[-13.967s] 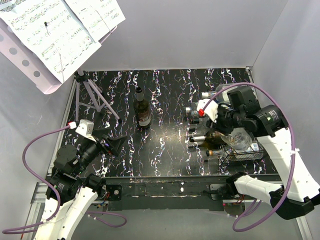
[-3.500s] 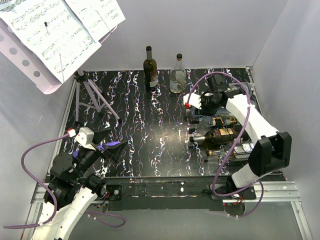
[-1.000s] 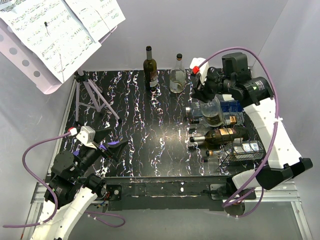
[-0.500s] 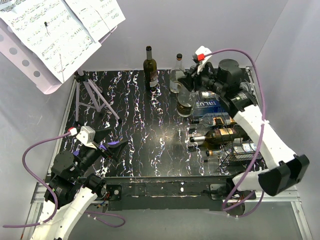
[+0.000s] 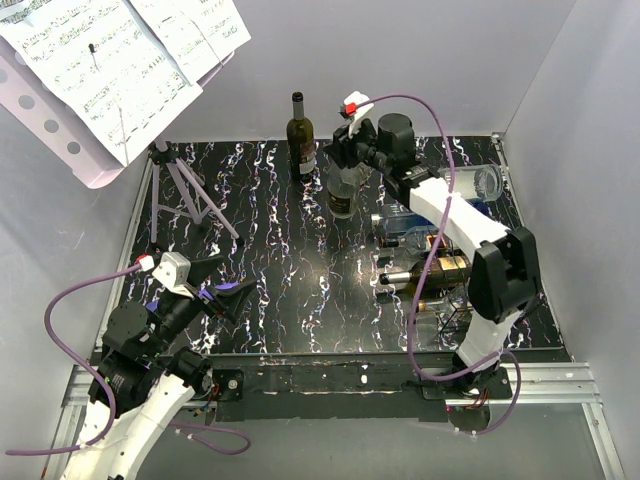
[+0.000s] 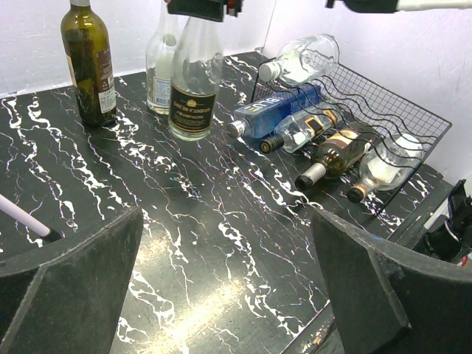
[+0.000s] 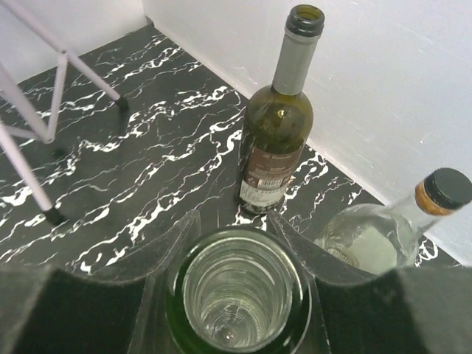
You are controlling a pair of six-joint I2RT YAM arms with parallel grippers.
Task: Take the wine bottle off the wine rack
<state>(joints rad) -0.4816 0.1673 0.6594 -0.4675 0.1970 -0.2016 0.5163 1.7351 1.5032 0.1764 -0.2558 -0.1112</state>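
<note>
My right gripper (image 5: 345,152) is shut on the neck of a clear wine bottle (image 5: 341,192) with a dark label. It holds the bottle upright at the back middle of the table, base at or just above the top. In the right wrist view the fingers (image 7: 168,247) flank the bottle's open mouth (image 7: 237,295). The black wire wine rack (image 5: 447,318) stands at the right, also in the left wrist view (image 6: 391,110). It carries several lying bottles, among them a blue one (image 6: 274,116) and a dark one (image 6: 333,153). My left gripper (image 6: 221,295) is open and empty near the front left.
A dark green bottle (image 5: 300,135) and a clear black-capped bottle (image 6: 160,63) stand by the back wall, close to the held bottle. The purple music stand (image 5: 60,110) with sheet music rises at the back left, its legs (image 5: 190,195) on the table. Walls close off the back and right.
My right arm has swung left from above the rack, carrying the clear bottle and turning it upright beside the two standing bottles. The left arm has moved only slightly.
</note>
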